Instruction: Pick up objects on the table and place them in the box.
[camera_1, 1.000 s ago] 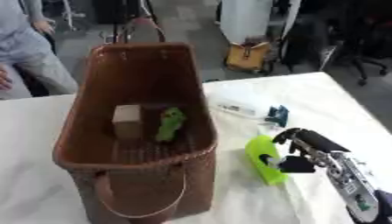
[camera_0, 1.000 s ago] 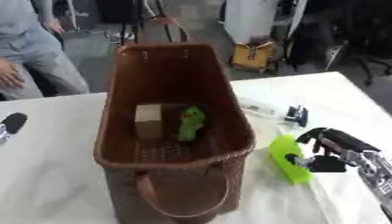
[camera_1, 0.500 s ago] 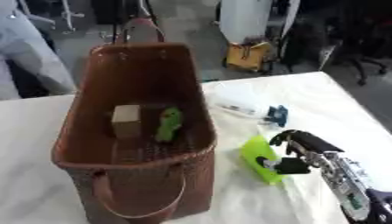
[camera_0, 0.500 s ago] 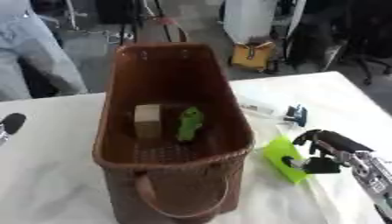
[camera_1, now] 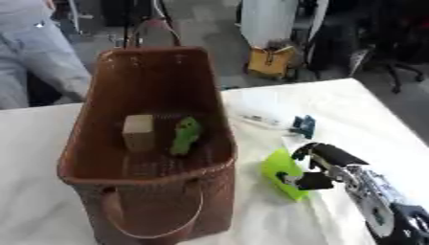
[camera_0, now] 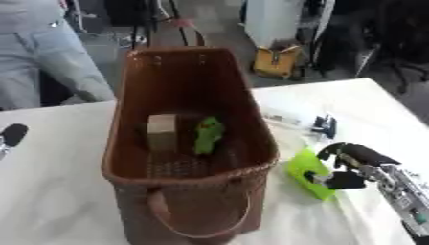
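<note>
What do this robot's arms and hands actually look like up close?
The right hand has black, chunky fingers and a thumb, much like a gloved human hand. Behind it the forearm is silver-grey metal with dark patches and a black section near the picture's edge. Of the left hand only a rounded black tip shows at the left edge. No loose cables are visible.

Black right hand (camera_0: 356,165), black fingers (camera_1: 322,152), silver-grey forearm

A yellow bag (camera_0: 277,61) sits beyond the table (camera_0: 59,201).
</note>
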Controlling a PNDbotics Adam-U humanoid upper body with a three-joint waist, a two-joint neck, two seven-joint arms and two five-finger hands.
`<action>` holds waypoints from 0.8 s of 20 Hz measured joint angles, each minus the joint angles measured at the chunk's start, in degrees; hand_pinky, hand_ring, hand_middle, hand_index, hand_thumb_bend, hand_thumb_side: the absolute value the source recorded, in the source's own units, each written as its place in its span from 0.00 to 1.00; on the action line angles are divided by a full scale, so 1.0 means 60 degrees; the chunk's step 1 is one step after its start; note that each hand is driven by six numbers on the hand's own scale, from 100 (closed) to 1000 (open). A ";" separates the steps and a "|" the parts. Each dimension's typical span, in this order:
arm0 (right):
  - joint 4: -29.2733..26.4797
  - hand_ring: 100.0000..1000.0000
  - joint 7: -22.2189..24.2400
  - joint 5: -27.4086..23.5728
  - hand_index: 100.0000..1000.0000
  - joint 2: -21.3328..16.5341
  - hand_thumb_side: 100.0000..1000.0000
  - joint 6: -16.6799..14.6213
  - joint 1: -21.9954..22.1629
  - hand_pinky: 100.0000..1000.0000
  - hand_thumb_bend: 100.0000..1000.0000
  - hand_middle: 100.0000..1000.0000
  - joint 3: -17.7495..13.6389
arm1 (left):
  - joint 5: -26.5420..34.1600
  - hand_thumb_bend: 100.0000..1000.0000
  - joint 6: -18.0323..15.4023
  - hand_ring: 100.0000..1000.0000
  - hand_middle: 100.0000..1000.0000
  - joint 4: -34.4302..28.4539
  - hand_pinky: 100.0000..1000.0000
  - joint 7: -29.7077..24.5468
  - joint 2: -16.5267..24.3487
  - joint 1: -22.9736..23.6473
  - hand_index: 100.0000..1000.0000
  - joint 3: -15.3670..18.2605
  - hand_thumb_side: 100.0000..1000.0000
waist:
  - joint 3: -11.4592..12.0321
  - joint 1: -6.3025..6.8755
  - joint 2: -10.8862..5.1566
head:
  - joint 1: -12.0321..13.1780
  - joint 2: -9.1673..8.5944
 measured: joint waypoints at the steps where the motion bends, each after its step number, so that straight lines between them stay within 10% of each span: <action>1: 0.0032 0.61 -0.0011 0.0047 0.79 0.0000 0.72 -0.0016 -0.0020 0.50 0.41 0.71 0.0020 | 0.0001 0.71 0.0000 0.59 0.61 0.0000 0.63 0.0000 0.0000 0.0000 0.77 -0.0001 0.45 | 0.0002 -0.0001 -0.0002 | 0.0000 0.0000; 16: 0.0406 0.59 -0.0098 0.2487 0.71 0.0076 0.60 -0.0519 -0.0430 0.49 0.57 0.63 0.0388 | 0.0001 0.71 -0.0010 0.59 0.61 0.0000 0.63 -0.0013 0.0000 0.0000 0.77 -0.0051 0.45 | 0.0073 -0.0040 -0.0012 | -0.0043 0.0001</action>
